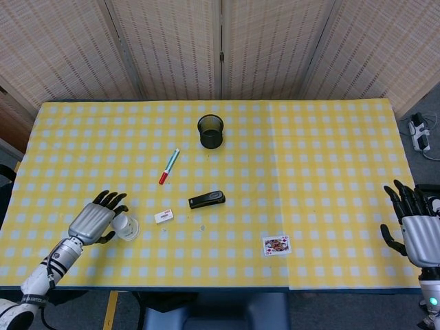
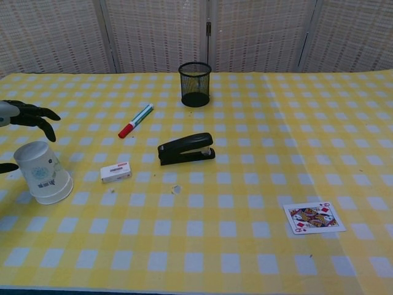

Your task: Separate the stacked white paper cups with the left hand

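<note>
The stacked white paper cups point(image 2: 43, 173) stand upside down near the table's front left, also seen from above as the cups point(image 1: 126, 226). My left hand point(image 1: 93, 219) lies just left of the cups with its fingers spread around them, not clearly closed on them. In the chest view only its dark fingertips point(image 2: 37, 114) show above the cups at the left edge. My right hand point(image 1: 414, 229) hangs open off the table's right edge, holding nothing.
A black mesh pen cup point(image 1: 210, 130) stands at the back middle. A red-capped marker point(image 1: 169, 166), a black stapler point(image 1: 207, 200), a small white box point(image 1: 163, 216) and a playing card point(image 1: 276, 245) lie on the yellow checked cloth point(image 1: 323, 172).
</note>
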`<act>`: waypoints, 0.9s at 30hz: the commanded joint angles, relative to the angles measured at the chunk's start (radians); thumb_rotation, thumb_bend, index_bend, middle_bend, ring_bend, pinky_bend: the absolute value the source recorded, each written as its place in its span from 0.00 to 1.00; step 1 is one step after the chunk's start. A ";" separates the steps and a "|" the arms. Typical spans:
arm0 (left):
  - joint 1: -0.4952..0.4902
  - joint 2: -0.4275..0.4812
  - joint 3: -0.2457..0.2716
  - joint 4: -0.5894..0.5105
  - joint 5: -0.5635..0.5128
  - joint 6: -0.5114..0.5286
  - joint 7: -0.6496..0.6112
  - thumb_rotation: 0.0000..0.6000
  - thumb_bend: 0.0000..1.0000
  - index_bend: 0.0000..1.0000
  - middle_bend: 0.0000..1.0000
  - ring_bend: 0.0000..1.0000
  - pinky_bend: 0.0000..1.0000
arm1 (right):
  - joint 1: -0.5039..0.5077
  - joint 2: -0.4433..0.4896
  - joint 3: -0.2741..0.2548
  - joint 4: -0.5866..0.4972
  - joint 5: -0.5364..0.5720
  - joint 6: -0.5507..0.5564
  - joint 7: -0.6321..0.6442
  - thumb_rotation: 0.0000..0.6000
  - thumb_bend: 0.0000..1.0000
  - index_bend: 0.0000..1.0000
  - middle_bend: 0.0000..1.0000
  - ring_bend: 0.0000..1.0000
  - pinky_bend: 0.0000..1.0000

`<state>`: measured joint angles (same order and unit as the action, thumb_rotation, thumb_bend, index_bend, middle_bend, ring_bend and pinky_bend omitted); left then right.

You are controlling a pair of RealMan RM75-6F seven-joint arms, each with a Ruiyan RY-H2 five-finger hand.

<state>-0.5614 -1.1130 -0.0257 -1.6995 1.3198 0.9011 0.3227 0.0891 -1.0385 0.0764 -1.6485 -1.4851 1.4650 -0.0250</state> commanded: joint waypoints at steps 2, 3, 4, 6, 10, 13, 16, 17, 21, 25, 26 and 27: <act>0.002 -0.006 0.004 0.007 0.008 0.009 -0.007 1.00 0.39 0.29 0.10 0.07 0.05 | -0.001 0.001 0.000 -0.002 0.000 0.001 -0.001 1.00 0.46 0.00 0.00 0.00 0.00; 0.002 -0.008 0.005 0.009 0.010 0.011 -0.009 1.00 0.39 0.29 0.10 0.08 0.05 | -0.001 0.001 0.000 -0.003 0.001 0.001 -0.001 1.00 0.46 0.00 0.00 0.00 0.00; 0.003 -0.009 0.006 0.010 0.013 0.014 -0.011 1.00 0.39 0.30 0.10 0.08 0.05 | -0.001 0.002 0.000 -0.004 0.001 0.001 -0.001 1.00 0.46 0.00 0.00 0.00 0.00; 0.003 -0.012 0.008 0.015 0.019 0.019 -0.015 1.00 0.39 0.30 0.11 0.08 0.06 | -0.001 0.002 0.000 -0.006 0.001 0.001 -0.002 1.00 0.46 0.00 0.00 0.00 0.00; 0.004 -0.016 0.011 0.022 0.026 0.026 -0.021 1.00 0.39 0.31 0.11 0.08 0.06 | -0.003 0.004 -0.001 -0.010 0.000 0.003 -0.003 1.00 0.46 0.00 0.00 0.00 0.00; 0.004 -0.018 0.012 0.026 0.029 0.030 -0.025 1.00 0.39 0.32 0.12 0.09 0.06 | -0.004 0.005 -0.002 -0.012 0.000 0.003 -0.006 1.00 0.46 0.00 0.00 0.00 0.00; 0.005 -0.021 0.013 0.029 0.036 0.038 -0.032 1.00 0.39 0.34 0.13 0.09 0.06 | -0.005 0.005 -0.003 -0.014 0.000 0.004 -0.006 1.00 0.46 0.00 0.00 0.00 0.00; 0.005 -0.022 0.013 0.030 0.039 0.041 -0.034 1.00 0.39 0.35 0.13 0.10 0.06 | -0.005 0.005 -0.003 -0.014 0.001 0.004 -0.006 1.00 0.46 0.00 0.00 0.00 0.00; 0.005 -0.022 0.014 0.031 0.047 0.048 -0.039 1.00 0.39 0.38 0.15 0.11 0.08 | -0.007 0.006 -0.003 -0.017 0.001 0.006 -0.008 1.00 0.46 0.00 0.00 0.00 0.00; 0.005 -0.015 0.014 0.023 0.051 0.054 -0.037 1.00 0.39 0.39 0.16 0.12 0.08 | -0.008 0.007 -0.002 -0.018 0.001 0.008 -0.009 1.00 0.46 0.00 0.00 0.00 0.00; 0.006 -0.012 0.014 0.018 0.051 0.055 -0.036 1.00 0.39 0.39 0.17 0.12 0.08 | -0.008 0.007 -0.002 -0.019 0.001 0.008 -0.009 1.00 0.46 0.00 0.00 0.00 0.00; 0.006 -0.006 0.014 0.012 0.051 0.058 -0.033 1.00 0.39 0.39 0.17 0.12 0.08 | -0.007 0.007 -0.002 -0.019 0.001 0.008 -0.009 1.00 0.46 0.00 0.00 0.00 0.00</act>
<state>-0.5558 -1.1236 -0.0115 -1.6832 1.3707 0.9565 0.2874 0.0816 -1.0313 0.0748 -1.6675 -1.4843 1.4735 -0.0336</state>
